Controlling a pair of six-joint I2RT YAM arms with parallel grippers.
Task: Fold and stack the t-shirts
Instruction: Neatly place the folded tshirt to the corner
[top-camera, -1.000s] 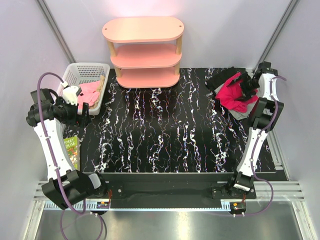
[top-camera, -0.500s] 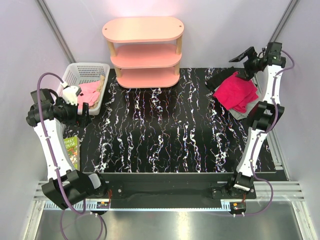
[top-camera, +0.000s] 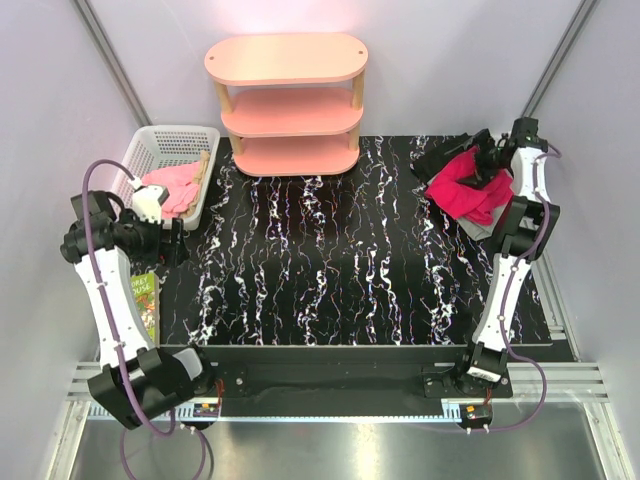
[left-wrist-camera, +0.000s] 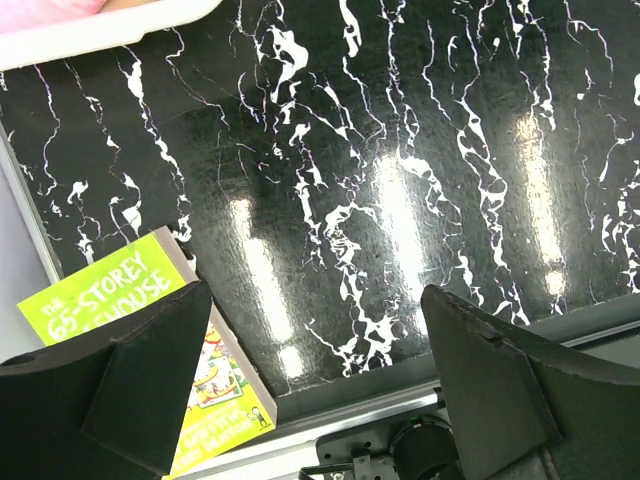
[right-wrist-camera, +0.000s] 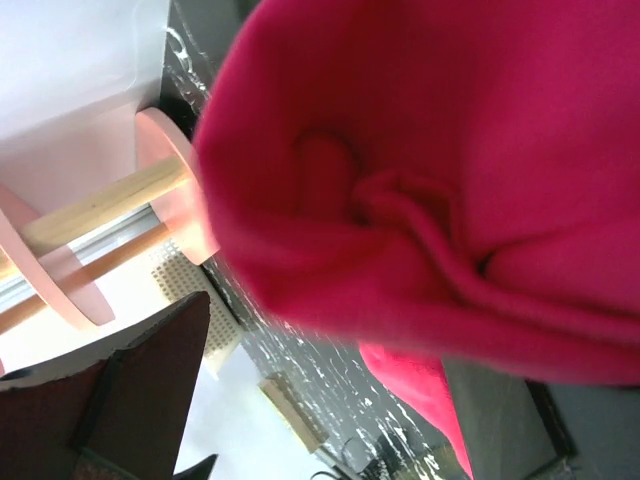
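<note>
Top external view gives you the left gripper (top-camera: 168, 232) at the far left edge of the table (top-camera: 330, 260). Your left wrist view shows its two fingers (left-wrist-camera: 110, 390) spread wide, with only the black marbled tabletop between them; it has hold of nothing. A lime-green book (left-wrist-camera: 120, 300) lies just beside one finger at the table's edge, under the left arm as seen from above. A white basket (top-camera: 150, 145) sits just behind the gripper, with pink cloth (top-camera: 175, 185) inside. Well away to that gripper's right, a pink three-tier shelf (top-camera: 290, 100) stands at the back.

Over at the far right corner, the right gripper (top-camera: 480, 165) is down on the red t-shirt (top-camera: 470, 192), which lies bunched directly under it. The grey t-shirt (top-camera: 480, 224) pokes out beneath the red one on the near side, and a dark cloth (top-camera: 438, 160) lies just left of the gripper. In your right wrist view, rumpled red cloth fills the space ahead. One finger (right-wrist-camera: 130, 400) stands far out at the edge, so the jaws look spread wide, and the other finger is partly hidden. No cloth is pinched.
</note>
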